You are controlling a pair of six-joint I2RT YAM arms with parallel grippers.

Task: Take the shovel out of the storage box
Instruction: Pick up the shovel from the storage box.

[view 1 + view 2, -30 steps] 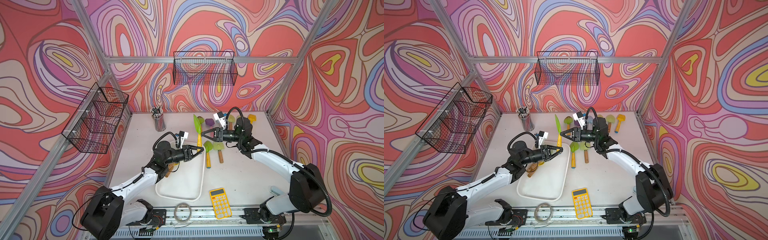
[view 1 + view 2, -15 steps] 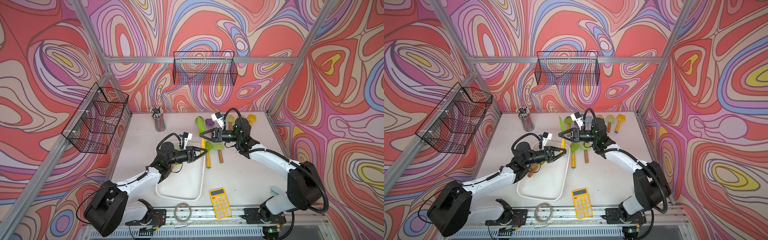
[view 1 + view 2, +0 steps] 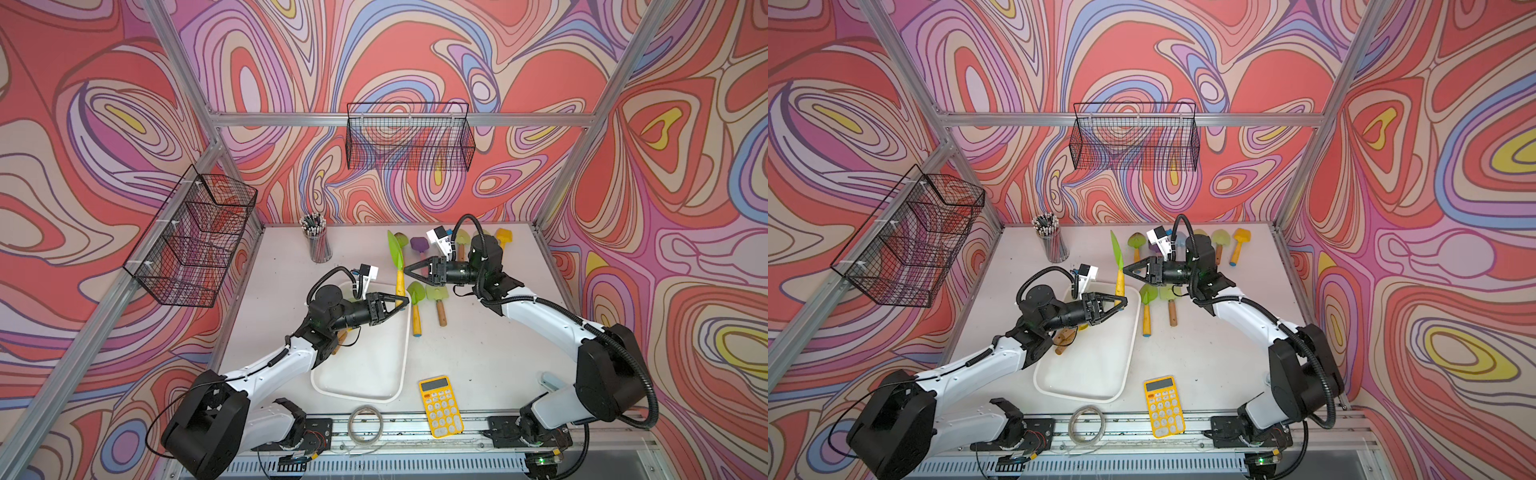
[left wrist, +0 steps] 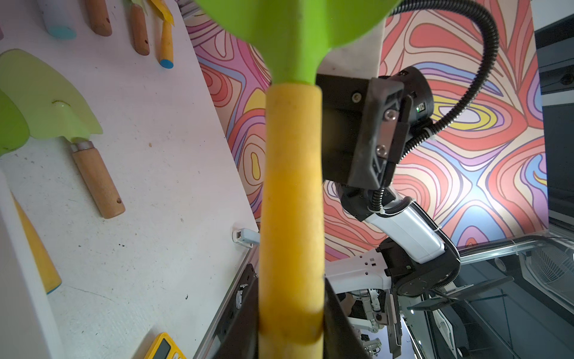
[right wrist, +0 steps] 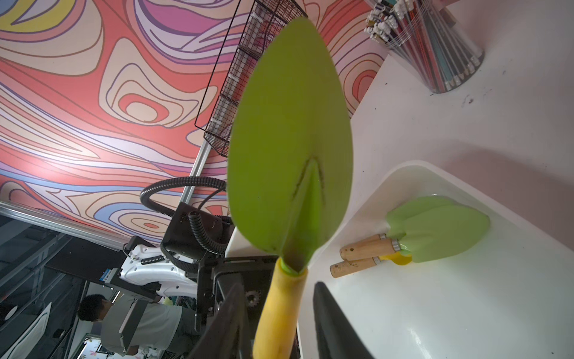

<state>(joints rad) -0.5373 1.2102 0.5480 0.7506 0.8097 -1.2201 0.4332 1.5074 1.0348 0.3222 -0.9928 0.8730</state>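
Observation:
The shovel (image 3: 395,249) has a long green blade and a yellow handle (image 3: 1120,284). It stands tilted above the far right corner of the storage box (image 3: 357,395), a shallow white tray. My left gripper (image 3: 405,300) is shut on the lower end of the handle (image 4: 292,202), with both fingers pressed against it. My right gripper (image 3: 408,269) reaches in from the right, just under the blade. Its jaws are open, with the handle (image 5: 279,310) between them and a gap on each side. Two more green shovels with wooden handles (image 5: 435,230) lie in the box.
Several small shovels (image 3: 415,293) lie on the table right of the box and along the back. A pencil cup (image 3: 318,243) stands at the back. A yellow calculator (image 3: 440,405) and a wire coil (image 3: 365,419) lie near the front edge. Wire baskets (image 3: 409,137) hang on the walls.
My left gripper still holds the shovel at the box's right rim. The handle now sits between the right gripper's jaws.

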